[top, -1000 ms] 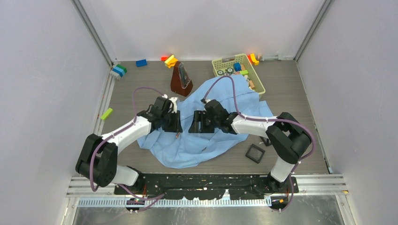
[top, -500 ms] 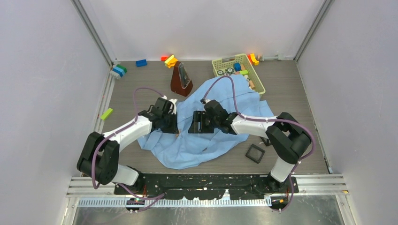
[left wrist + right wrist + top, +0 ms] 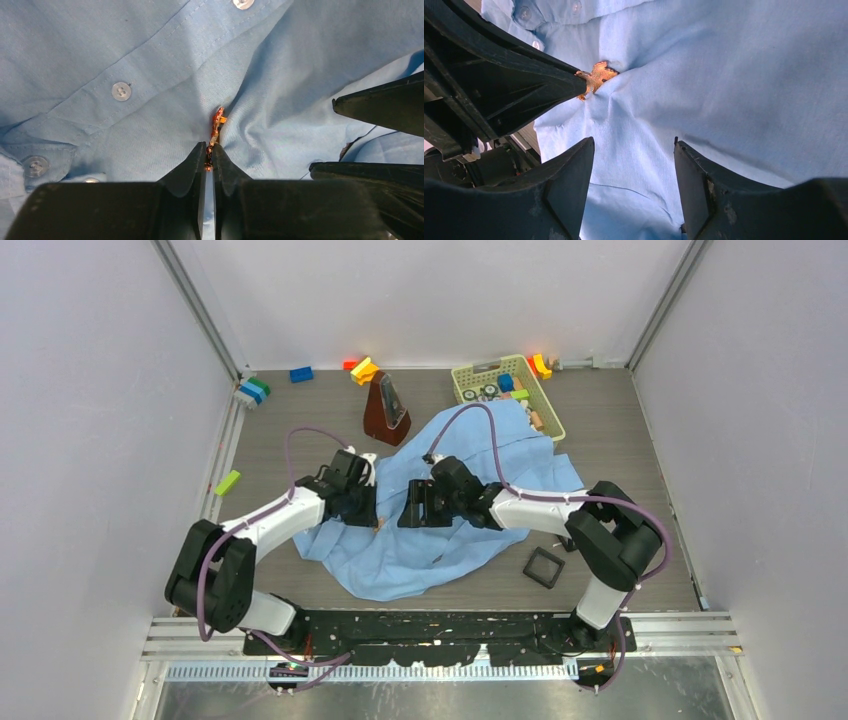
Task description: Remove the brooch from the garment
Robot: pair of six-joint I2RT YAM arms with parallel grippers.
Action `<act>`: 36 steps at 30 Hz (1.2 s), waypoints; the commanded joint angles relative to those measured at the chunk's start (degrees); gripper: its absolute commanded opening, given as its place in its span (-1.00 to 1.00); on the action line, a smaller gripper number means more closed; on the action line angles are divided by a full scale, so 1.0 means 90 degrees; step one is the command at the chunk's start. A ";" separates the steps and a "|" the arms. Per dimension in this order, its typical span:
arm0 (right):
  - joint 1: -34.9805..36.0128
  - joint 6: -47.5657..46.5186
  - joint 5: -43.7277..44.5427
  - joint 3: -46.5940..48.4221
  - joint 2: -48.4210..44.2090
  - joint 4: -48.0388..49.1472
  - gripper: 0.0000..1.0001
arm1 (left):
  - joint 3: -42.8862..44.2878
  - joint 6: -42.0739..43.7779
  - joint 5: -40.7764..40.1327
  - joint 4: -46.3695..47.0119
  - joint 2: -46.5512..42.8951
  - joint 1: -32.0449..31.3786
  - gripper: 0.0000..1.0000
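**Left fingers pinch the brooch on the blue shirt**

Nearest the arm bases, a small black square frame (image 3: 545, 567) lies on the table (image 3: 640, 440), just off the near right edge of the garment (image 3: 440, 540). The garment, a light-blue buttoned shirt, sprawls crumpled across the middle of the table, and both arms reach in over it from either side. The left fingers (image 3: 192, 165) are closed on the lower end of the brooch (image 3: 216, 125), a small orange-gold piece. It sits in a pucker of cloth beside the button placket, left of the shirt's centre, and the cloth gathers into folds around it. The right fingers (image 3: 569, 170) stand spread apart over the cloth just beside the brooch and hold nothing. Whether their tips press the cloth I cannot tell. Beyond the shirt, a brown metronome (image 3: 386, 410) stands upright near its far left edge. A pale yellow basket (image 3: 456, 383) of small toys sits at its far right edge, touching the cloth. Coloured blocks (image 3: 363, 370) lie along the far wall.
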 commanded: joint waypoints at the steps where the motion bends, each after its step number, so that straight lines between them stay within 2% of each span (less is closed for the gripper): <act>1: 0.0027 -0.0002 0.0126 -0.0061 -0.0326 0.0359 0.29 | 0.0116 0.0060 -0.0063 -0.0036 -0.0061 0.0008 -0.67; 3: 0.0027 0.0001 0.0139 -0.0091 -0.0341 0.0350 0.29 | 0.0148 0.0035 -0.0040 -0.0054 -0.0110 0.0008 -0.29; 4: 0.0027 -0.0007 0.0149 -0.0101 -0.0346 0.0350 0.29 | 0.0188 0.0035 -0.0025 -0.0069 -0.0096 0.0008 -0.20; 9: 0.0027 -0.0003 0.0244 -0.0175 -0.0433 0.0306 0.26 | 0.0817 0.0113 -0.0011 -0.0743 0.0304 0.0008 -0.18; 17: 0.0032 0.0030 0.0353 -0.0337 -0.0713 0.0260 0.22 | 0.1493 0.0222 0.0269 -0.1422 0.1073 -0.0002 -0.39; 25: 0.0027 0.0062 0.0423 -0.0520 -0.1069 0.0219 0.22 | 0.1747 0.0269 0.0199 -0.1636 0.1358 -0.0050 -0.54; 30: 0.0027 0.0068 0.0447 -0.0596 -0.1167 0.0212 0.22 | 0.1709 0.0297 0.0159 -0.1575 0.1358 -0.0060 -0.99; 36: 0.0027 0.0248 0.0286 -0.0757 -0.1261 0.0469 0.23 | 0.1481 0.0240 0.0006 -0.1232 0.1003 -0.0052 -1.00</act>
